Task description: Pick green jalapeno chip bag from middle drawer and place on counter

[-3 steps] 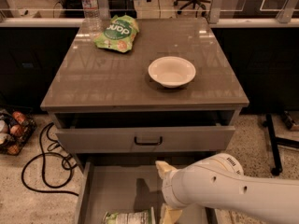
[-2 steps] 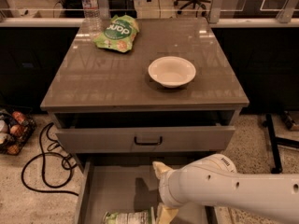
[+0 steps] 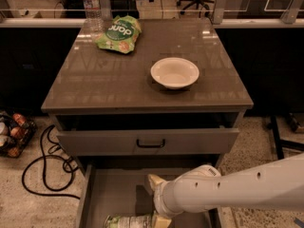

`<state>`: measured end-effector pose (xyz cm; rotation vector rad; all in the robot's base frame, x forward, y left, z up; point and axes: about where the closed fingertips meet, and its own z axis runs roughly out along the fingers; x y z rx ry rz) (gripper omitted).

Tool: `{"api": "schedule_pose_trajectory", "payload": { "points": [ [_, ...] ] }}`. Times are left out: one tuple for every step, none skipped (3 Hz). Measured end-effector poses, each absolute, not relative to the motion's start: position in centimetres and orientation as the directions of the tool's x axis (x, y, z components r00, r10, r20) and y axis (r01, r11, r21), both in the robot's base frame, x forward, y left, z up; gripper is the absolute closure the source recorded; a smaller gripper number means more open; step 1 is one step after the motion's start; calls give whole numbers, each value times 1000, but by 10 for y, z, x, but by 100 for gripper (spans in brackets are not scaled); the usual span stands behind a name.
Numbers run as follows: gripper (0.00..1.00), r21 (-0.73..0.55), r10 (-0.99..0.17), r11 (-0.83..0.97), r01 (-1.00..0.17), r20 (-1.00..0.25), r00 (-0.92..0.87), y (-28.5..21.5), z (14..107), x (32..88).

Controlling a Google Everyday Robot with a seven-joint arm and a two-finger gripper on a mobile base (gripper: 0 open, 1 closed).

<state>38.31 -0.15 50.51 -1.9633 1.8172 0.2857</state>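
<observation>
The middle drawer (image 3: 114,194) is pulled out at the bottom of the view, a grey metal tray. The green jalapeno chip bag (image 3: 128,221) lies on its floor at the lower edge, only its top part showing. My gripper (image 3: 157,201) is down inside the drawer just right of the bag, with its pale fingers (image 3: 154,180) spread apart and nothing between them. The white arm comes in from the right. The counter (image 3: 118,80) is the glossy grey-brown top of the cabinet above.
A white bowl (image 3: 175,72) stands on the counter right of centre. A brighter green bag (image 3: 118,32) and a water bottle (image 3: 92,6) sit at the back left. The upper drawer front (image 3: 151,143) is slightly open. Cables (image 3: 45,165) and a basket (image 3: 12,134) lie on the floor at left.
My gripper has shifted a little left and down inside the drawer, closer to the bag. The bag, bowl and counter items have not moved.
</observation>
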Motion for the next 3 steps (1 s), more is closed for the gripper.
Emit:
{"api": "schedule_pose_trajectory", "payload": {
  "points": [
    [0,-165,-888,-67,-984,-439,134,11,484,377],
    [0,-164,-887,-106,-981,-430,168,20,470,373],
    [0,-159,-897,-136,-978,-400,190,21,459,373]
  ]
}}
